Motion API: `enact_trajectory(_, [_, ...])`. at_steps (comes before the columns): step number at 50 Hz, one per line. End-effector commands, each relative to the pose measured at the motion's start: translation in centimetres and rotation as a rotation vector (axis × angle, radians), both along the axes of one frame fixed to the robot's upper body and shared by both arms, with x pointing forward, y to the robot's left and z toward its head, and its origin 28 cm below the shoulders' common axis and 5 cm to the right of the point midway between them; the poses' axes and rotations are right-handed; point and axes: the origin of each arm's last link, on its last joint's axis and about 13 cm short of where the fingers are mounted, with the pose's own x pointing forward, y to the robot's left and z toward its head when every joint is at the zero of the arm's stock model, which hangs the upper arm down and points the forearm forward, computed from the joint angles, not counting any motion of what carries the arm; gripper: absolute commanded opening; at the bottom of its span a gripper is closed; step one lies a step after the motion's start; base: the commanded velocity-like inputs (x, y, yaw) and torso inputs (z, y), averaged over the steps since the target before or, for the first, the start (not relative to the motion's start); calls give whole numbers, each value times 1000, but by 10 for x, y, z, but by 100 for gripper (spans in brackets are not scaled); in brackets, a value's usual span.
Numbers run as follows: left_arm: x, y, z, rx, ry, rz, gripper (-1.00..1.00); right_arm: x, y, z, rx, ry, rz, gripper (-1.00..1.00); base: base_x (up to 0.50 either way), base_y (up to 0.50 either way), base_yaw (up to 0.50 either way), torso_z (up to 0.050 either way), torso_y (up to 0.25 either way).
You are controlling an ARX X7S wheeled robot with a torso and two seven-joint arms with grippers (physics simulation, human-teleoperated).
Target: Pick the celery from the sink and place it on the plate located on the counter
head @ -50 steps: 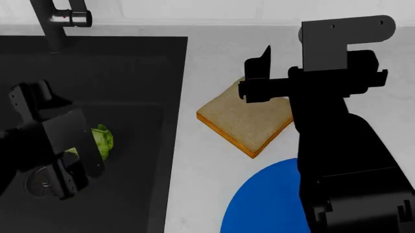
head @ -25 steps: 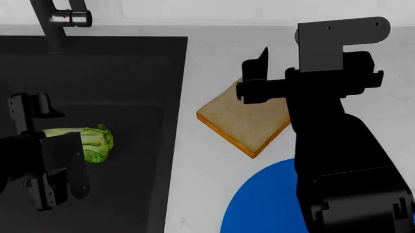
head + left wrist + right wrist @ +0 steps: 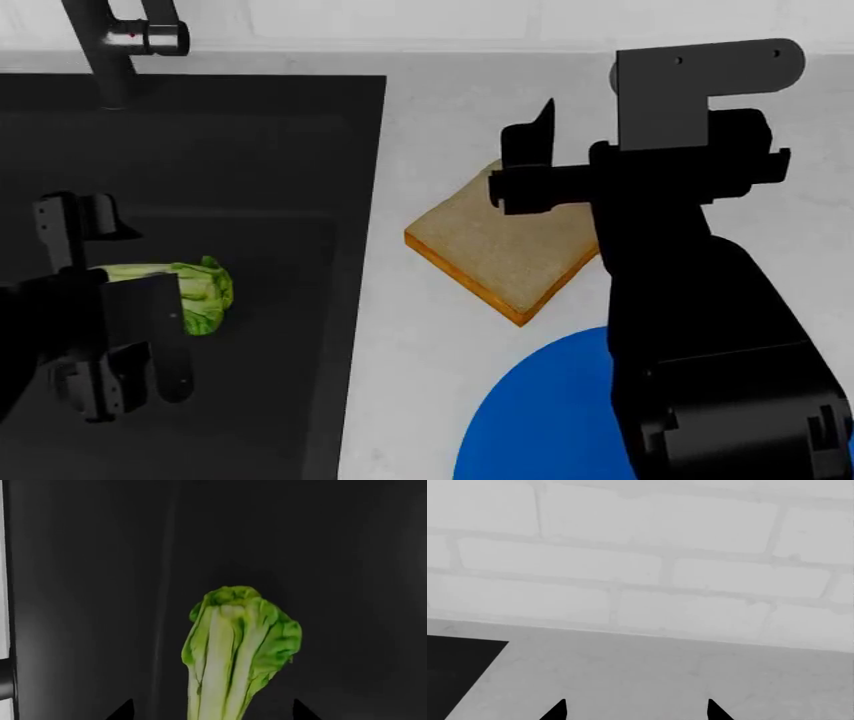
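Note:
The celery (image 3: 200, 285) lies on its side on the floor of the black sink (image 3: 240, 150), leafy end toward the counter. My left gripper (image 3: 114, 290) is down in the basin, open, with one finger on each side of the stalks. In the left wrist view the celery (image 3: 233, 650) runs between the two dark fingertips (image 3: 123, 711), with a gap on either side. The blue plate (image 3: 547, 420) sits on the white counter (image 3: 454, 100) at the near edge, partly hidden by my right arm. My right gripper (image 3: 627, 140) hovers open over the counter with nothing in it.
A tan bread slice (image 3: 501, 245) lies on the counter between sink and plate, below the right gripper. The dark faucet (image 3: 114, 50) stands at the sink's far rim. The right wrist view faces a pale brick wall (image 3: 627, 555) and a sink corner (image 3: 454, 670).
My left gripper has turned and shifted in the sink, so the celery's pale stalks now show between its fingers. The celery has not moved. The right arm is almost unmoved.

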Motion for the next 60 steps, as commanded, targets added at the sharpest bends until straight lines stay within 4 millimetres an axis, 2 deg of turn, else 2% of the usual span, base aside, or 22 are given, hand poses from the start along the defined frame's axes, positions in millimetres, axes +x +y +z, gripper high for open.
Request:
enact_trajectory(1, [7, -1, -7, -8, 3, -6, 100, 2, 0, -1, 1, 2, -1, 100, 0, 0, 0, 0, 0])
enact_trajectory(30, [26, -1, -24, 22, 38, 2, 100, 4, -3, -5, 8, 6, -6, 100, 1, 0, 0, 0, 0])
enact_trajectory(46, [26, 0, -27, 24, 56, 1, 100, 4, -2, -3, 5, 3, -4, 100, 13, 0, -9, -5, -10])
enact_trajectory(47, [26, -1, -27, 12, 41, -6, -100, 4, -3, -3, 6, 3, -4, 100, 14, -3, -10, 0, -11])
enact_trajectory(60, [25, 0, -30, 0, 49, -6, -100, 1, -4, -3, 11, 2, -8, 100, 5, -2, -5, -2, -4])
